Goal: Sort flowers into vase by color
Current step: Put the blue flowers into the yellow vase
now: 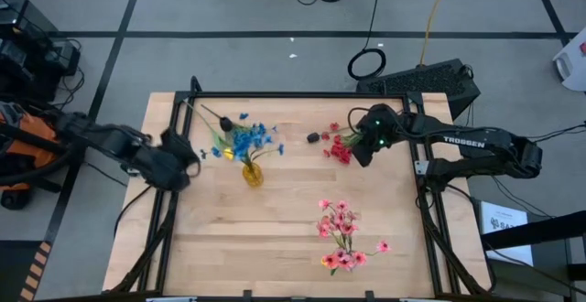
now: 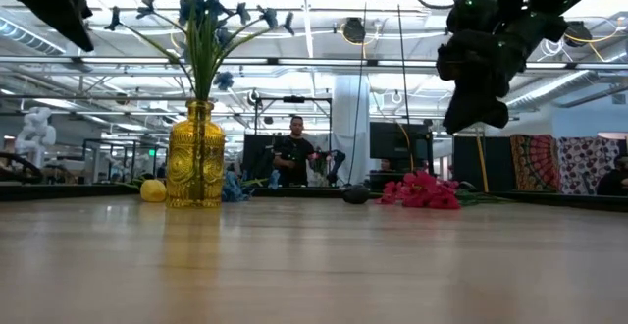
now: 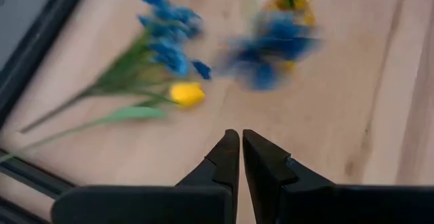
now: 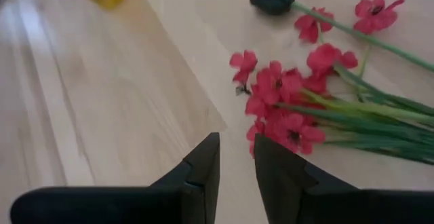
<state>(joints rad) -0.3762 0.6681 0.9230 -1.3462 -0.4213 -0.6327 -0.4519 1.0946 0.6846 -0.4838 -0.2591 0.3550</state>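
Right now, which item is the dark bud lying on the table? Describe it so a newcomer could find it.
Start at the yellow glass vase holding blue flowers near the wooden table's middle. Toward the right arm lies a red flower bunch. The small near-black rounded bud sits beside those red blossoms, the only dark one among them.

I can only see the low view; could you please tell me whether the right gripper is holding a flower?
Observer: No, the right gripper is open and empty, over the red flowers lying on the table.
Operator: Thanks. Any flowers I cannot see?
Observer: Pink flowers lie on the table, apart from the yellow vase.
Operator: And the other arm?
Observer: The left gripper is shut and empty, near a loose blue spray.
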